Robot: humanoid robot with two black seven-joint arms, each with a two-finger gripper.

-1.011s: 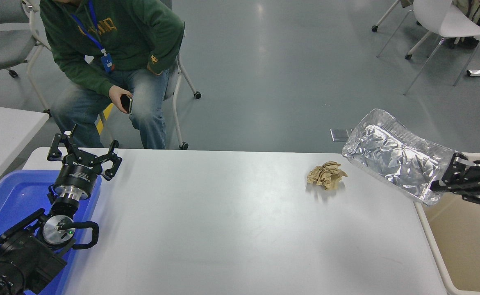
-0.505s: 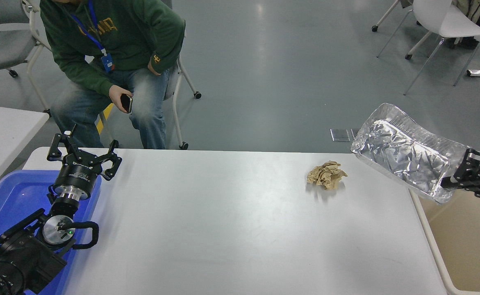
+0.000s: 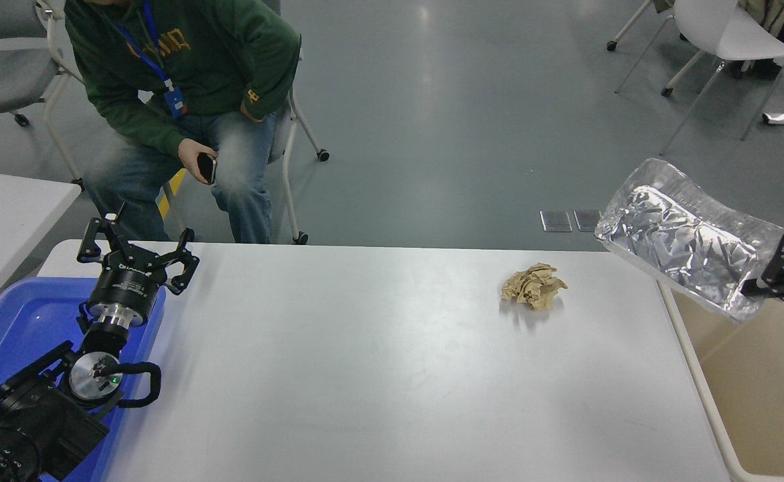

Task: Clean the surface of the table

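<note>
The table surface (image 3: 378, 361) is a wide glossy white tabletop. A crumpled brown paper ball (image 3: 533, 286) lies on it at the right of the middle. My right gripper (image 3: 770, 281) comes in at the right edge and is shut on the near end of a crinkled clear plastic bag. It holds the bag in the air past the table's right end, above a beige bin (image 3: 760, 395). My left gripper (image 3: 136, 258) is parked at the table's left end with its fingers spread open and empty.
A blue plastic tray (image 3: 10, 328) sits under my left arm. A person in a green hoodie sits at the far left holding a phone (image 3: 206, 168). A smaller white table (image 3: 3, 214) stands at the left. Chairs stand on the grey floor beyond.
My right gripper has carried the plastic bag to the right and a little up, off the table's right end and over the beige bin. The paper ball and left arm have not moved.
</note>
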